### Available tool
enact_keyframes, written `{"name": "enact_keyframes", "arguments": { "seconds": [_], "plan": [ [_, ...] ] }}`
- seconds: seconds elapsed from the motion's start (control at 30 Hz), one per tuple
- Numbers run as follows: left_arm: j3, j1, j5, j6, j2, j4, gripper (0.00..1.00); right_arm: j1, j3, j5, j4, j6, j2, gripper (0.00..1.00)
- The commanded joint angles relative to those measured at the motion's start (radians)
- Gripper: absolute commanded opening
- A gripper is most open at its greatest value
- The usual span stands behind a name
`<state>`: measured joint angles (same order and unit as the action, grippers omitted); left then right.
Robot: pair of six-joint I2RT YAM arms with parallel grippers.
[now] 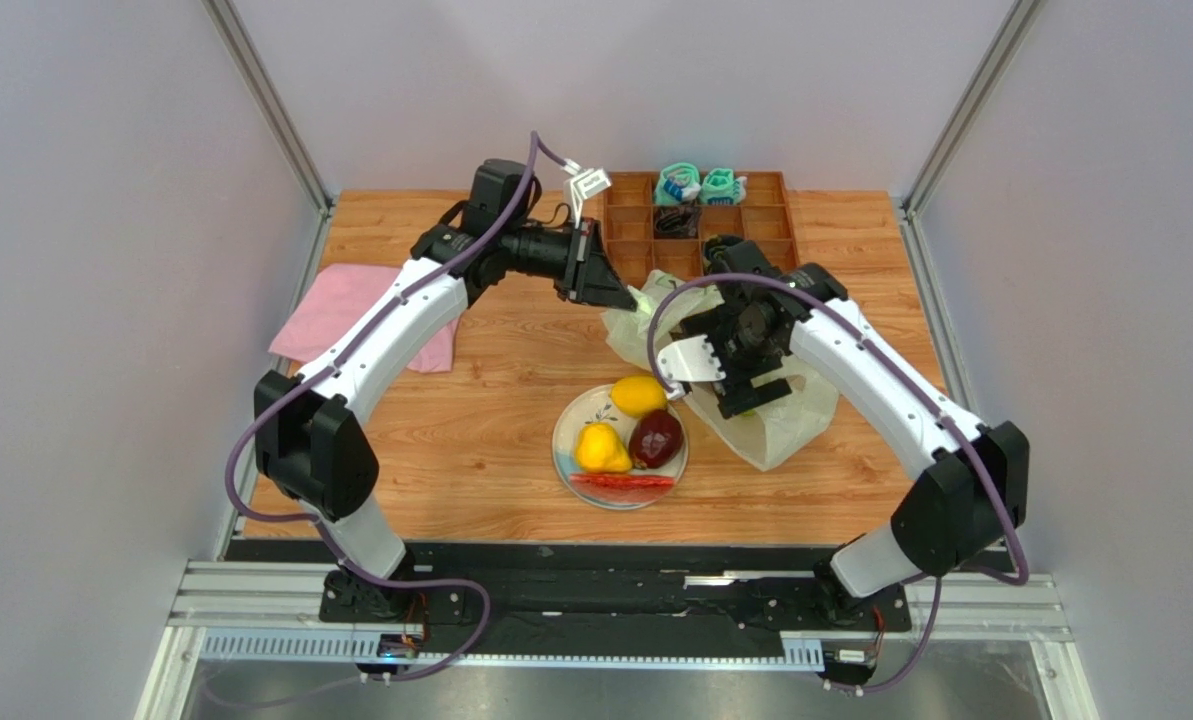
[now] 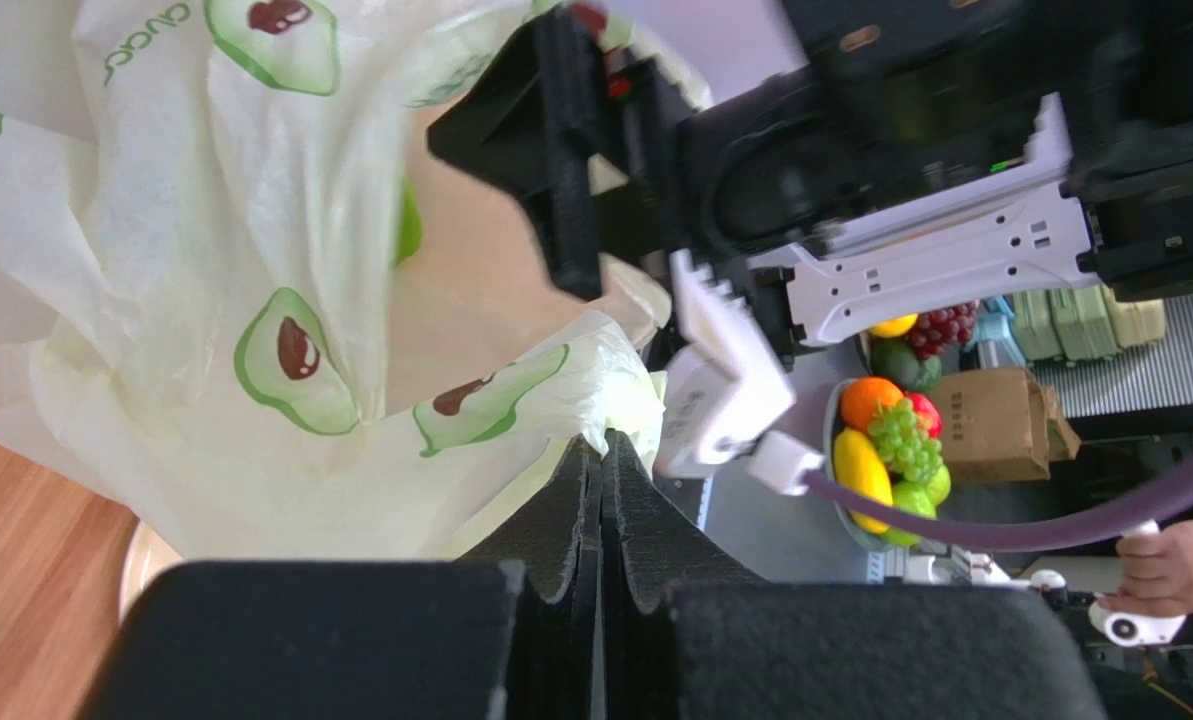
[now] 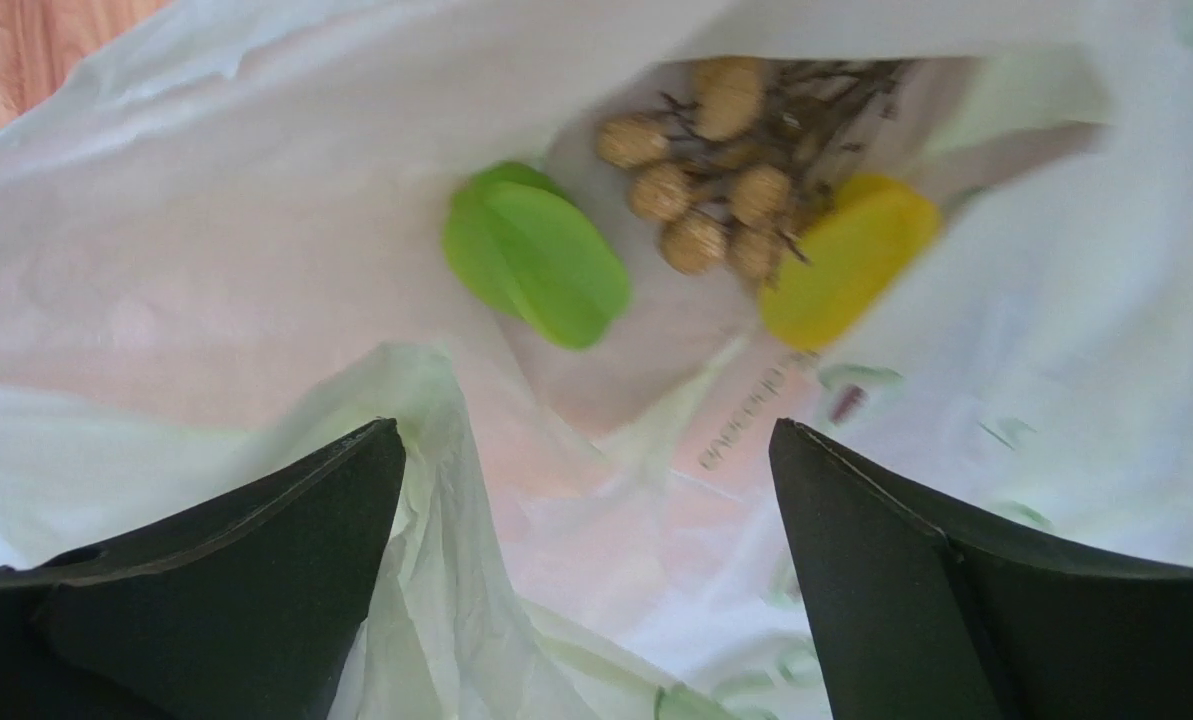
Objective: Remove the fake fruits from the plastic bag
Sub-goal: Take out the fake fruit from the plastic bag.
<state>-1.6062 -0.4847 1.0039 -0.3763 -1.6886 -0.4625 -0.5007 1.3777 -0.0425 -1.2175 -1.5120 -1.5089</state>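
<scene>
Closest to your right wrist lens are the two black fingers (image 3: 212,600) of the right gripper (image 3: 586,450), spread wide with nothing between them but the rumpled film of the plastic bag (image 3: 182,270). Beyond them, deep in the bag, lie a green piece (image 3: 539,255), a tan berry cluster (image 3: 707,165) and a yellow piece (image 3: 850,263). The green one sits ahead and a little left of the gap's midline, its long axis slanting from upper left to lower right, so a slight wrist turn would likely square the fingers across it. In the left wrist view the left gripper (image 2: 605,450) is pinched tight, and the bag's edge looks caught at its tips, holding the mouth up. From above, your right arm is plainly the nearer to the fruits inside, poised over the bag mouth. The plate (image 1: 560,435) beside the bag already holds a yellow pear (image 1: 601,449), a dark red round fruit (image 1: 656,438), a red slice (image 1: 622,482) and a second yellow fruit (image 1: 638,395).
</scene>
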Motion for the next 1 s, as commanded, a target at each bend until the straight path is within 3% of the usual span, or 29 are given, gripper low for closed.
{"name": "enact_keyframes", "arguments": {
  "seconds": [0.0,0.23,0.33,0.47,0.63,0.83,0.97],
  "plan": [
    [-0.004,-0.006,0.012,0.022,0.064,0.013,0.00,0.008,0.103,-0.011,-0.186,-0.065,0.127,0.98],
    [-0.027,-0.006,0.015,0.016,0.060,0.018,0.00,0.005,-0.043,-0.034,-0.163,-0.040,0.361,0.94],
    [-0.027,-0.006,0.015,0.013,0.059,0.019,0.00,-0.010,-0.048,-0.100,-0.135,-0.034,0.388,0.91],
    [-0.012,-0.011,0.013,0.017,0.061,0.024,0.00,-0.030,-0.032,-0.186,-0.120,-0.027,0.351,0.85],
    [-0.003,-0.012,0.006,0.027,0.069,0.015,0.00,-0.059,0.018,-0.218,-0.094,0.013,0.187,0.73],
    [0.003,-0.012,-0.004,0.040,0.076,0.001,0.00,-0.062,0.075,-0.227,-0.086,0.023,0.056,0.69],
    [0.006,-0.012,-0.005,0.048,0.079,-0.007,0.00,-0.061,0.031,-0.140,-0.053,-0.014,0.006,0.69]
  ]
}}
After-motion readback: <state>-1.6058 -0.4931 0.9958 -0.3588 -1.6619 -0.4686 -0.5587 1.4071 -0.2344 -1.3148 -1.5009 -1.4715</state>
